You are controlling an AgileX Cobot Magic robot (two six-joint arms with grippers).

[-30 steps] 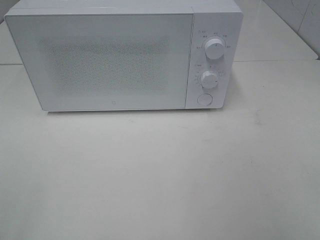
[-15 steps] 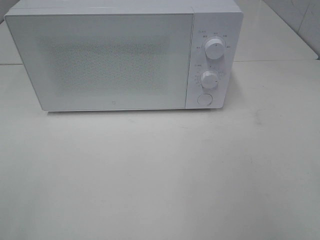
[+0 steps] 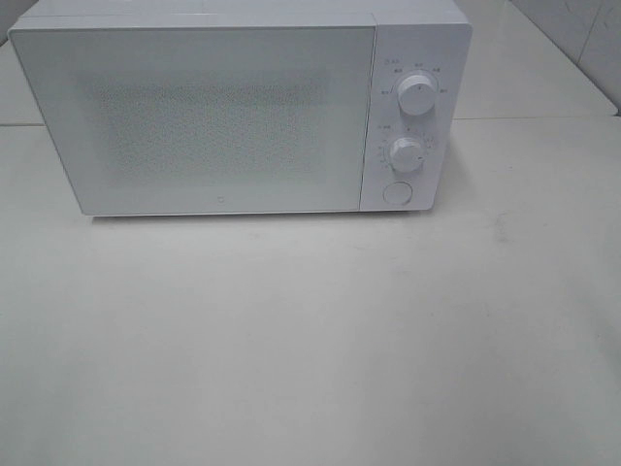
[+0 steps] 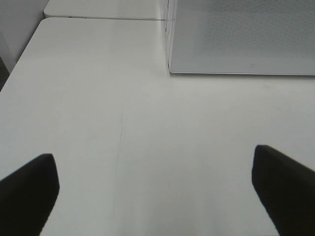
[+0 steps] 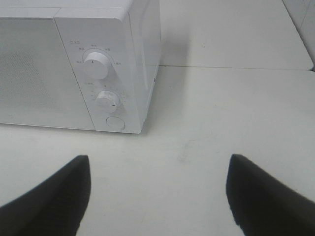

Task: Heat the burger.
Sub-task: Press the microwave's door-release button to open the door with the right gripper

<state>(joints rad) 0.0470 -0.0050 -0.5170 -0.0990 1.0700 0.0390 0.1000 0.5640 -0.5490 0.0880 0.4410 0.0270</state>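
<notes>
Nothing is moving since a second ago. Entry: microwave (image 3: 241, 109) sitting along the worktop (image 3: 310, 340) back edge, door (image 3: 146, 116) closed. Entry: left gripper (image 4: 153, 157) and right gripper (image 5: 160, 158) both gaping wide, empty. Entry: burger not showing anywhere; I am guessing it is sitting inside, heating.

White microwave (image 3: 223, 112) at the worktop's (image 3: 310, 340) far edge, door shut, two dials (image 3: 415, 97) above a round button (image 3: 396, 193)

surface: white table (image 3: 310, 340) | on it: white microwave (image 3: 223, 116), door shut | rear seam: possibly a second tabletop
</notes>
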